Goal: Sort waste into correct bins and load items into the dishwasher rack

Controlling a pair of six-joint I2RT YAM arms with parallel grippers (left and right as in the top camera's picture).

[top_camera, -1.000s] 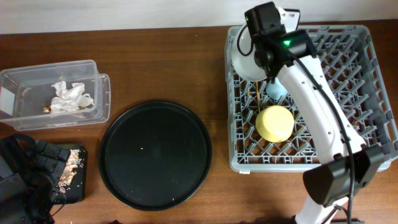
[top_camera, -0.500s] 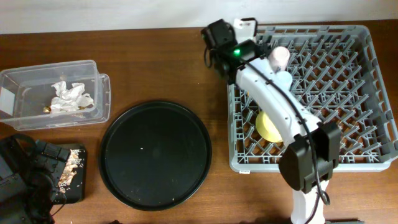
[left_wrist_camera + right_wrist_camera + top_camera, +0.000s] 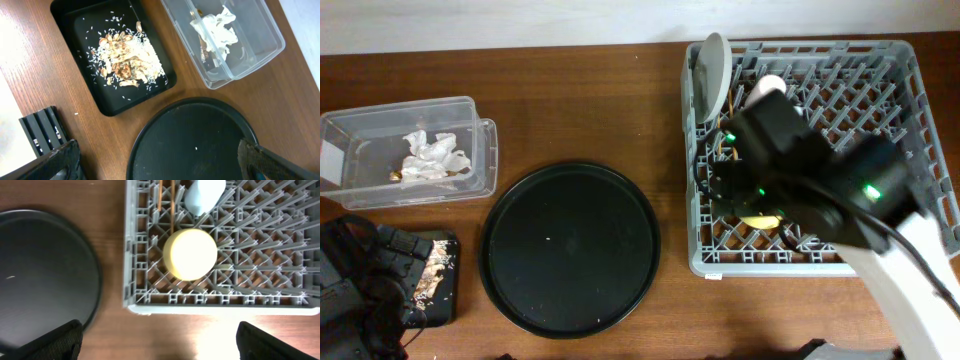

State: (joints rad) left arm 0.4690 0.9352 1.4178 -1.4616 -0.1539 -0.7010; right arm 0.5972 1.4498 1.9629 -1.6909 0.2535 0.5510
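Overhead view: the dishwasher rack (image 3: pixel 820 46) fills the desk's back right corner. A grey-white plate (image 3: pixel 712 75) stands on edge at the rack's back left corner, with a pink cup (image 3: pixel 770 88) just beside it. In the right wrist view a yellow bowl (image 3: pixel 190 253) sits upside down near the rack's front left, with a light blue cup (image 3: pixel 202 195) and two chopsticks (image 3: pixel 172 207) just behind it. The right claw (image 3: pixel 160 345) hangs above the rack, fingers spread wide apart and empty.

By the desk's left edge, a clear box (image 3: pixel 365 165) holds tissue paper (image 3: pixel 432 158). A flat black tray (image 3: pixel 75 30) at the front left corner holds food scraps (image 3: pixel 125 52). A large round tray (image 3: pixel 570 248) lies between the box and the rack. The left claw (image 3: pixel 160 165) is spread wide and empty.
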